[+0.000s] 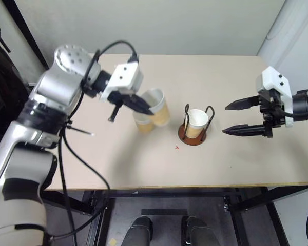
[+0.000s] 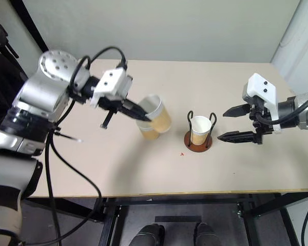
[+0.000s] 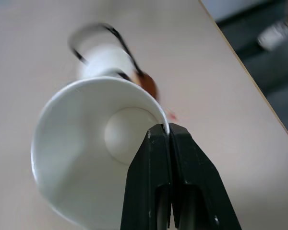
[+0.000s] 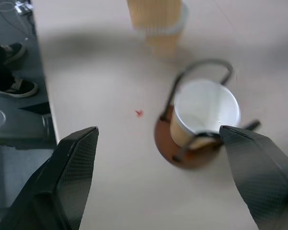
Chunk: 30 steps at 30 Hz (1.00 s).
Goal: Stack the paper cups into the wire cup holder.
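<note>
The left hand [image 1: 143, 106] is pinched shut on the rim of a paper cup [image 1: 157, 107], tilted above the desk [image 1: 118, 159] beside another cup [image 1: 142, 123]. The wire cup holder [image 1: 192, 134], one cup [image 1: 197, 123] already inside, sits further right. To nest it cleanly, I'd level the held cup, centre it between the loops, then lower straight; the right hand [image 1: 235, 118] waits wide open and empty just beside the holder.

Silver-grey arm shells, white wrist housings, black two-finger left pincer [image 1: 139, 105] and right pincer [image 1: 236, 118], loose black cables looped alongside
</note>
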Available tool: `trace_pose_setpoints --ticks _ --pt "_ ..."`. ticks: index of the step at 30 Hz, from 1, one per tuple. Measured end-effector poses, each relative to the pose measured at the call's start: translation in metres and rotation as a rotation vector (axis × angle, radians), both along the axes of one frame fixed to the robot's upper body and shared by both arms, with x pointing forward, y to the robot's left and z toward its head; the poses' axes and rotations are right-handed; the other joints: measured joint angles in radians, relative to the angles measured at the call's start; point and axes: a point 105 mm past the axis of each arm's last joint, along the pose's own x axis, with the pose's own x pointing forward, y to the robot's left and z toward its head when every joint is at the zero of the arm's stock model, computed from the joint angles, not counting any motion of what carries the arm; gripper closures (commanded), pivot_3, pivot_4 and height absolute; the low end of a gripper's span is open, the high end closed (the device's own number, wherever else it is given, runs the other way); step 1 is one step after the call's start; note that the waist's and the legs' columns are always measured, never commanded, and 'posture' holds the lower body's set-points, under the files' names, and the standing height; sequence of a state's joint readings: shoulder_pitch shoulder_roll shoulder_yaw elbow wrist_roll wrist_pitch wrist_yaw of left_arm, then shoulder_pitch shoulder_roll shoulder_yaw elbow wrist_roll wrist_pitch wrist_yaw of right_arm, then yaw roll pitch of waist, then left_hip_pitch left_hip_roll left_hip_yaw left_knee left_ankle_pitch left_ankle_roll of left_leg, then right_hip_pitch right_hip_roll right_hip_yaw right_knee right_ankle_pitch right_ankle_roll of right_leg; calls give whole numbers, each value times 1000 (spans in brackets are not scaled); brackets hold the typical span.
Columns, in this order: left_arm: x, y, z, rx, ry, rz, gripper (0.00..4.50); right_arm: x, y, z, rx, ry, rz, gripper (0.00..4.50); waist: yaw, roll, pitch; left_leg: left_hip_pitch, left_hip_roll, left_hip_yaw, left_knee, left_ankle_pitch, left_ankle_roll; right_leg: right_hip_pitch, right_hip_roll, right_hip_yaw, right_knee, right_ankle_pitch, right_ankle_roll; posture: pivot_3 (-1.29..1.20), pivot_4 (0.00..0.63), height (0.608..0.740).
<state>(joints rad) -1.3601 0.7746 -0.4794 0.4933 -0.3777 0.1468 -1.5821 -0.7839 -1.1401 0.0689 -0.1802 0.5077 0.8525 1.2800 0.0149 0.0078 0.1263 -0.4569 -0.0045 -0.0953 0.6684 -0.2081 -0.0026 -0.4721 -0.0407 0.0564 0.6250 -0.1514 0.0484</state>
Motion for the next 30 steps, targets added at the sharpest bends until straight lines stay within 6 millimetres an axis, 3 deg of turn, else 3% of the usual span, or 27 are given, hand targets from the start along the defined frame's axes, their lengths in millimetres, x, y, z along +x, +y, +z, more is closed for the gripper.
trace_pose_setpoints --ticks 3,7,13,20,30 --pt "3 -20 22 -72 3 -32 4468 6 -6 -4 -2 9 -18 296 1 0 0 -1 0 1 0 -1 1 0 -1 0 -2 0 3 0 150 740" --pt "5 -38 36 -119 14 -59 4468 8 -5 -7 -7 12 -8 296 2 0 1 -3 0 2 0 -2 3 1 -1 1 -7 5 13 0 150 740" --pt "18 -57 28 -114 40 -59 4468 7 -2 -11 -7 18 1 296 5 2 2 -7 0 4 5 -5 9 2 -1 1 -15 8 19 0 150 740" --pt "25 -82 4 -49 45 -91 4468 -3 0 -20 2 41 -16 296 19 3 3 -15 -3 6 19 -12 17 1 -4 1 -15 10 26 0 150 740" --pt "21 -104 0 -45 14 -155 4468 -15 -6 -20 12 41 -73 296 22 3 3 -15 -4 17 32 -18 24 4 -5 7 -15 7 31 0 150 740"
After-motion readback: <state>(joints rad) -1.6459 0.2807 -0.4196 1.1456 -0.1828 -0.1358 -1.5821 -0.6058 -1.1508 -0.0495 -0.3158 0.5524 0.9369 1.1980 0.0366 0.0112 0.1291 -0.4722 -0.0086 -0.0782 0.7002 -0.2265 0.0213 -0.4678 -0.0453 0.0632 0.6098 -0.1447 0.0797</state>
